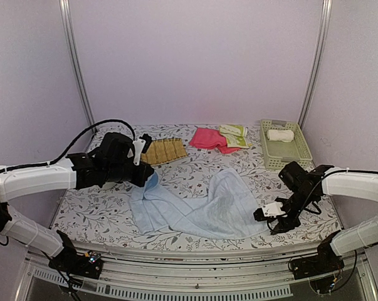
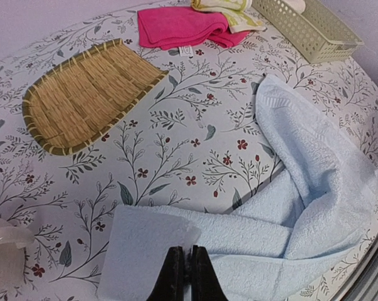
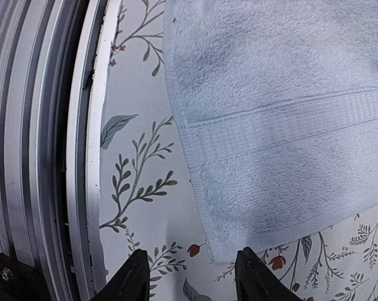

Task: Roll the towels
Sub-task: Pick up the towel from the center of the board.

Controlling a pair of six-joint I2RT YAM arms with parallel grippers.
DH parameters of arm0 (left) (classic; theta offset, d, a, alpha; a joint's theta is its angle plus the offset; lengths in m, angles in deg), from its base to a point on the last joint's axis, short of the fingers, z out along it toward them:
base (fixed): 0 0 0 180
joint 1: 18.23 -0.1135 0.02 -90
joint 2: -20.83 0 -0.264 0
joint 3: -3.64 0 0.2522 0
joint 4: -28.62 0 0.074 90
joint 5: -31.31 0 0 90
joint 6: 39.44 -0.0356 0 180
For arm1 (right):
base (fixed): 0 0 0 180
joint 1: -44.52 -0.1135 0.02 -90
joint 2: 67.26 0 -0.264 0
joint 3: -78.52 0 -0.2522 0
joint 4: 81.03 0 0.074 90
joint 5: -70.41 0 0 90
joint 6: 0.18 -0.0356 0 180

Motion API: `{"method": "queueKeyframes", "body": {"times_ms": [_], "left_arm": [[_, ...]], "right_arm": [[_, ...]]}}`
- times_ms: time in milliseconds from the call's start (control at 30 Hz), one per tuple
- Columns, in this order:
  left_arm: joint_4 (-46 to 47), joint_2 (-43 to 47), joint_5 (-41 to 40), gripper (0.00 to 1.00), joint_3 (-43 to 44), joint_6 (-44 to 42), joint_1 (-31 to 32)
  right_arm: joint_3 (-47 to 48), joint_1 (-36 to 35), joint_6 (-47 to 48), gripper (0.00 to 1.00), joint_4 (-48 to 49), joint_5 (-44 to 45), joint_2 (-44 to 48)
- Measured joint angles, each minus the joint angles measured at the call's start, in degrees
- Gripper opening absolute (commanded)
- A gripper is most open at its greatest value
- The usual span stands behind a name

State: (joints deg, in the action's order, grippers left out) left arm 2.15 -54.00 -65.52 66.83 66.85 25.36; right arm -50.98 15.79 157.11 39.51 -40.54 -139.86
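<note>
A light blue towel (image 1: 201,210) lies crumpled and partly spread across the front middle of the table. My left gripper (image 2: 187,251) is shut on its left corner, and that flap (image 2: 145,248) is lifted off the table; in the top view the left gripper (image 1: 150,179) sits at the towel's upper left. My right gripper (image 3: 195,257) stands open just short of the towel's near right corner (image 3: 223,248), holding nothing. A pink towel (image 1: 207,138) and a pale yellow-green towel (image 1: 234,135) lie at the back. A rolled cream-white towel (image 1: 280,135) lies in the basket.
A tan woven mat (image 1: 163,151) lies at the back left, just behind the left gripper. The pale green lattice basket (image 1: 289,157) stands at the back right. The table's metal front rail (image 3: 82,157) runs close beside the right gripper.
</note>
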Motion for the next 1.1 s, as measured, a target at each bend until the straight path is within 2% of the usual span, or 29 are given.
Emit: {"method": "queueKeyframes", "body": {"times_ms": [167,433,533,600,700,833,967,1100], "left_arm": [[0.0,0.2,0.0,0.00,-0.5,0.1,0.0],[0.0,0.2,0.0,0.00,-0.5,0.0,0.0],[0.0,0.2,0.0,0.00,-0.6,0.0,0.0],[0.0,0.2,0.0,0.00,-0.7,0.0,0.0],[0.0,0.2,-0.1,0.00,-0.9,0.0,0.0],[-0.1,0.2,-0.3,0.00,-1.1,0.0,0.0],[-0.8,0.2,-1.6,0.00,-1.1,-0.1,0.0],[-3.3,0.6,-3.9,0.00,0.5,-0.9,-0.4]], "right_arm": [[0.0,-0.3,-0.3,0.45,2.9,2.8,-2.2],[-0.6,-1.0,-0.7,0.34,6.3,5.6,-5.3],[-1.7,-1.6,-0.6,0.26,7.5,6.7,-5.3],[-2.2,-1.9,-0.6,0.16,8.6,7.1,-5.0],[-2.9,-2.2,-0.6,0.06,10.1,7.4,-4.2],[-2.6,-2.3,-1.9,0.03,10.6,8.3,-3.9],[3.3,0.6,-3.8,0.03,7.0,6.7,-3.8],[17.4,7.6,-6.7,0.03,4.7,3.0,-5.0]]}}
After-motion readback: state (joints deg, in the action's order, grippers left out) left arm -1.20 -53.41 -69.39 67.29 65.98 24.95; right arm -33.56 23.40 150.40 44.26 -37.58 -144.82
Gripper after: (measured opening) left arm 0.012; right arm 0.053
